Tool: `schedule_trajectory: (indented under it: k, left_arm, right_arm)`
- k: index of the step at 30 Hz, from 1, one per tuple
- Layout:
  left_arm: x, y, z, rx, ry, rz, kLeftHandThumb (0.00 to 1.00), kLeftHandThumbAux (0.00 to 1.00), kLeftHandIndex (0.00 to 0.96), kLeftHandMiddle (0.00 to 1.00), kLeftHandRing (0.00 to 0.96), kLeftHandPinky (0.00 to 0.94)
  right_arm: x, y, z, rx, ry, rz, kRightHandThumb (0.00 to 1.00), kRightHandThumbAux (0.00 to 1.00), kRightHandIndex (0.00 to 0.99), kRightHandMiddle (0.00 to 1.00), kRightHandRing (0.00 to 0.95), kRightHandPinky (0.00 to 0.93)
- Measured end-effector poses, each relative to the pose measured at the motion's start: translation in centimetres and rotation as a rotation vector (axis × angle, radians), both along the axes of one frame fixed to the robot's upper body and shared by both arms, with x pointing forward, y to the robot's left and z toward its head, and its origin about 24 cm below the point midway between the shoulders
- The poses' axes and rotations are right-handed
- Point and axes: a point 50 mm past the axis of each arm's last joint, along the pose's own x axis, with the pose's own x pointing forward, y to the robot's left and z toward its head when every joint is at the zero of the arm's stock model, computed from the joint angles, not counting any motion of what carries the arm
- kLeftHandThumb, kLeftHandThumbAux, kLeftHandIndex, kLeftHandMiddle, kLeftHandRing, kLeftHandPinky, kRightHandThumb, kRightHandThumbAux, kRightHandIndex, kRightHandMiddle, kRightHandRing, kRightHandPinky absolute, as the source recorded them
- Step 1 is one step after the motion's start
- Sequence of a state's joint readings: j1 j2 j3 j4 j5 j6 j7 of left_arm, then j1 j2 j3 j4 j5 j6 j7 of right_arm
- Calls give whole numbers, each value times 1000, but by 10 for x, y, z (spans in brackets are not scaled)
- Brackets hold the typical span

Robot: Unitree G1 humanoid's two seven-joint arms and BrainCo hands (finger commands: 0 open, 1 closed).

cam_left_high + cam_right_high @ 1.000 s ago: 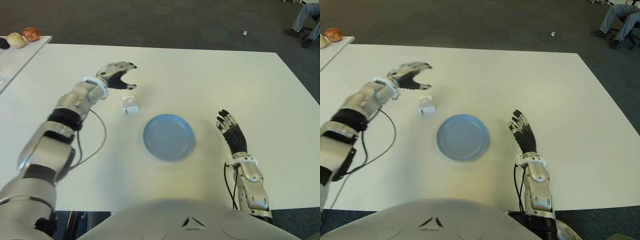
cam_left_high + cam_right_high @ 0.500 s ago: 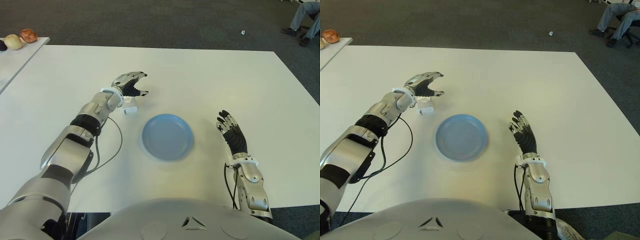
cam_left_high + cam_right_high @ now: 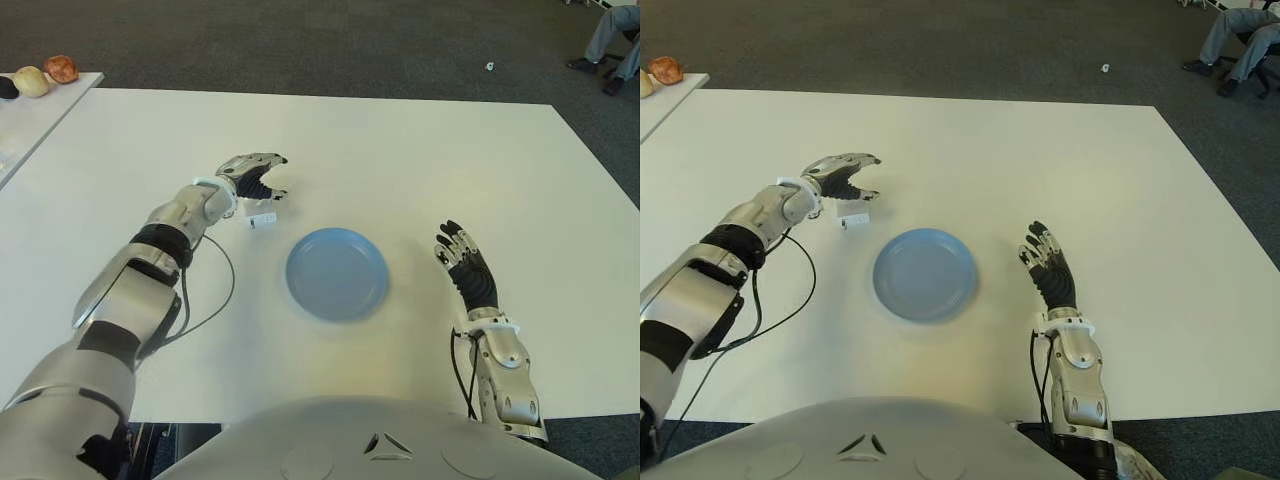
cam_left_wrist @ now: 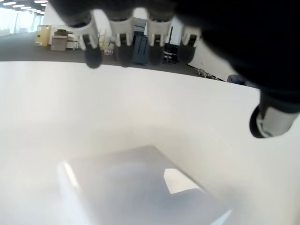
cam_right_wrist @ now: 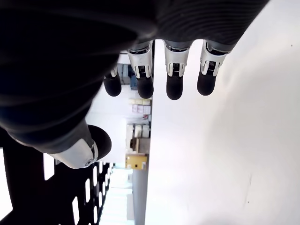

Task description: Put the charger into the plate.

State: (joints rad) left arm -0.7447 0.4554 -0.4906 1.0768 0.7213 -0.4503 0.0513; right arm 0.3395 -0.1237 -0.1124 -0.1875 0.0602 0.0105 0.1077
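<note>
We are starting on the left, where our left hand (image 3: 252, 177) is hovering right over the white charger (image 3: 262, 212), fingers spread and curved above it, holding nothing. In the left wrist view the charger (image 4: 140, 187) is lying just under the palm with the fingertips (image 4: 123, 53) clear of it, so we are reading this as the reach-and-grasp step, with no grip made yet. The charger is sitting on the white table (image 3: 400, 150), just beside the blue plate (image 3: 337, 273) on its left, not touching it.

Moving across, the plate is lying in the middle with nothing in it. Over on the right, our right hand (image 3: 466, 272) is showing beside the plate, well apart from it, fingers stretched out and holding nothing.

Next, we are judging that the left hand needs to come down, close its fingers on the charger's sides, lift it, and carry it the short way over to the plate.
</note>
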Motion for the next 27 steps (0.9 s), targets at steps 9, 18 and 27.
schedule_trajectory:
  k: [9,18,27]
  left_arm:
    - [1,7,3,89,67,-56,241,409,0,5,25,80]
    - [10,15,10,160,49,82,179,352,0,25,44,84]
    - [12,12,15,159,3,207,154,333,0,64,79,116]
  right_arm:
    - [-1,0,0,0,6,-2,0,620,9,98,78,50]
    - [-1,-1,1,-3,6,-1,0,621,9,99,78,50]
    - [0,-2,1,-7,7,3,0,616,9,97,76,42]
